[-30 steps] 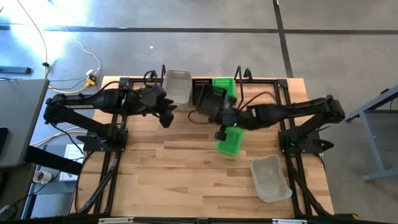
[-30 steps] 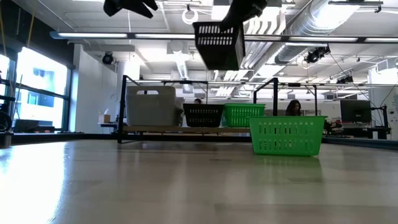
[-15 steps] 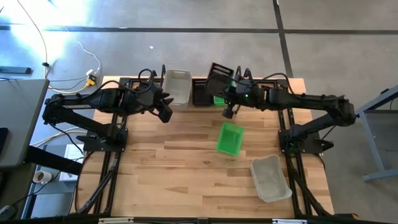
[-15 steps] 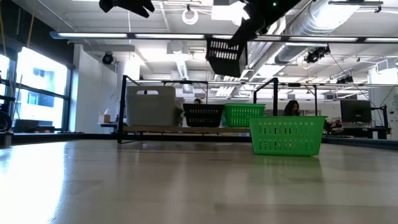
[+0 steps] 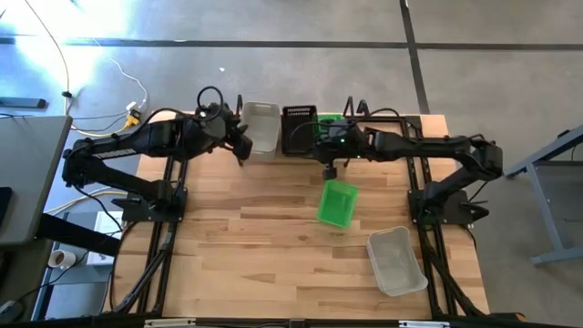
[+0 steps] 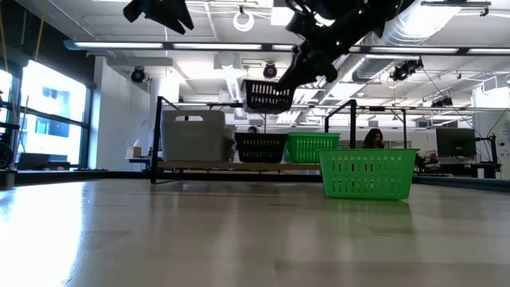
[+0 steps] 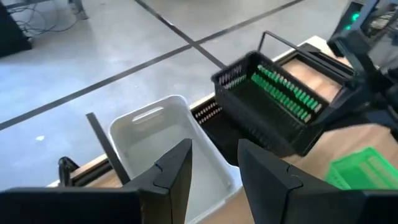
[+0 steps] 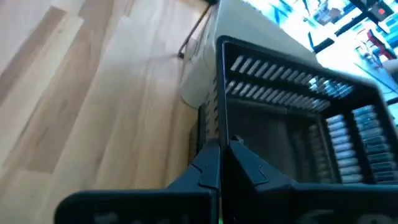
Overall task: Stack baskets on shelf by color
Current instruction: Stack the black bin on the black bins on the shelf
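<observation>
While the right gripper [image 6: 299, 70], jaws pressed together on the rim of a black basket [image 6: 268, 95], holds it in the air at upper centre of the low view, directly above the black basket [image 6: 261, 147] already resting on the shelf [image 6: 199, 166], the left gripper [image 7: 214, 163] hangs with fingers spread and empty over the whitish basket [image 5: 260, 126] at upper centre of the high view. Because the carried basket hangs tilted from one edge, it may catch the lower basket's rim or the neighbouring green basket [image 6: 312, 147] instead of nesting, or slip from so thin a pinch; a loose green basket [image 5: 337, 202] and a whitish-grey basket [image 5: 396, 260] lie on the table toward lower right.
</observation>
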